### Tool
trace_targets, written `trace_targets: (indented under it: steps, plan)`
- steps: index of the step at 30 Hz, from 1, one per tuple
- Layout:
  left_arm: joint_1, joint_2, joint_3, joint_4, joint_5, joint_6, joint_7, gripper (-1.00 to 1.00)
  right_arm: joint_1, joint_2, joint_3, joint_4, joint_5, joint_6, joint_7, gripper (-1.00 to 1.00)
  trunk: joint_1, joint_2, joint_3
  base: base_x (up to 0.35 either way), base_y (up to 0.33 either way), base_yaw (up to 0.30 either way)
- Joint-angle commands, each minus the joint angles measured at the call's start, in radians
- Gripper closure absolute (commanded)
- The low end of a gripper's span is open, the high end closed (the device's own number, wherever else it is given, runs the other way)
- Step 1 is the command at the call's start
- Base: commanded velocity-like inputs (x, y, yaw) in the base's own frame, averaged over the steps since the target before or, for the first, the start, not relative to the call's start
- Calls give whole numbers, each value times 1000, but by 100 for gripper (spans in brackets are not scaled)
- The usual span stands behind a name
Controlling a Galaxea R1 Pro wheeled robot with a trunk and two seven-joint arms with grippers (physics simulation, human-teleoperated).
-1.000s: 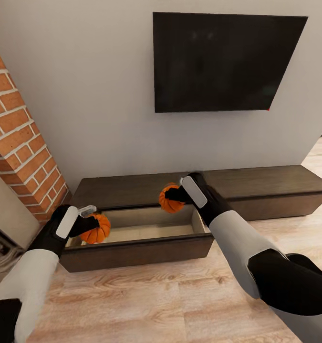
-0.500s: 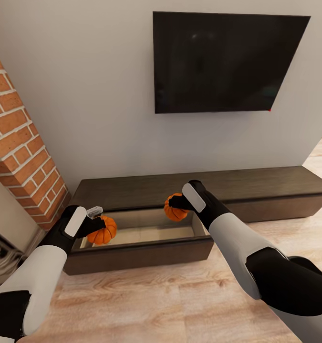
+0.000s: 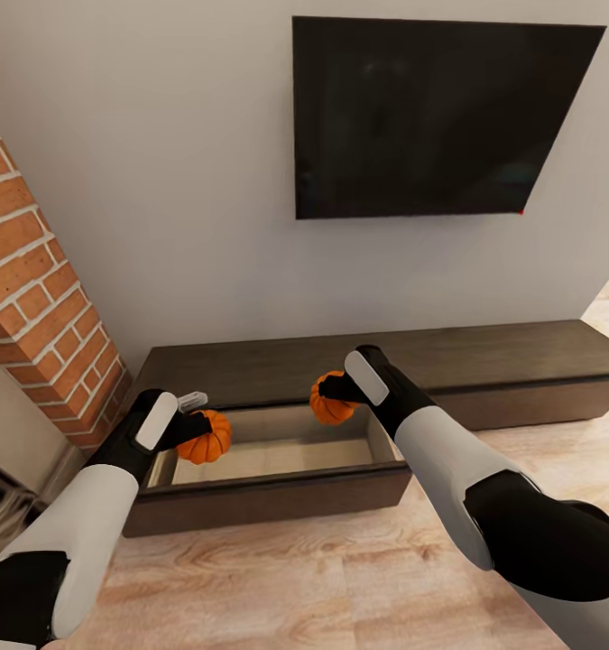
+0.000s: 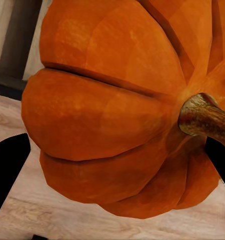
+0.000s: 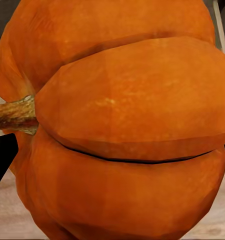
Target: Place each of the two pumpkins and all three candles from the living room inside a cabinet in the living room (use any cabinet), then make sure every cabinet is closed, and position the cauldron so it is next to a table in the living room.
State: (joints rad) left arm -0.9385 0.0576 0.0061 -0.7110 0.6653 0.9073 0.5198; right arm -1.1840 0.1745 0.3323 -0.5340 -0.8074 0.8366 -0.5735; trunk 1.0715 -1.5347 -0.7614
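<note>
Each gripper holds an orange ribbed pumpkin. My left gripper (image 3: 196,426) is shut on one pumpkin (image 3: 206,438), held over the left end of the open drawer (image 3: 277,454) of the long dark brown cabinet (image 3: 484,357). My right gripper (image 3: 327,393) is shut on the other pumpkin (image 3: 329,403), above the drawer's right half. Up close, the left pumpkin (image 4: 117,105) shows its brown stem between the dark fingertips (image 4: 7,170). The right pumpkin (image 5: 122,125) shows likewise with its stem to one side. Candles and cauldron are out of view.
A black TV (image 3: 430,117) hangs on the pale wall above the cabinet. A brick column (image 3: 33,289) stands at the left, close to my left arm. Light wood floor (image 3: 295,578) lies in front of the drawer.
The camera has shifted slightly. Both grippers have moved forward with their pumpkins, the left one further in over the drawer's left end; the right one has dropped a little toward the drawer.
</note>
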Motion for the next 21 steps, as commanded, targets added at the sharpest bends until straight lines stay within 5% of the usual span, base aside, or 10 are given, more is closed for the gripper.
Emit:
trace_targets:
  steps: [1, 13, 21]
  plan:
    - [0, -1, 0, -1, 5, 4, 9, 100, -1, 0, 3, 4, -8, 0, -8, 100, 0, 0, -1, 42, 30, 0]
    - [0, -2, 0, -2, 6, -30, 9, 100, 0, 0, 4, 19, -11, 4, -3, 100, 0, 0, -1, 5, 70, 0]
    - [0, -2, -1, -2, 5, -43, 9, 100, 0, 0, 4, 47, -12, 1, 0, 100, 23, -42, -20, 0, 1, 0]
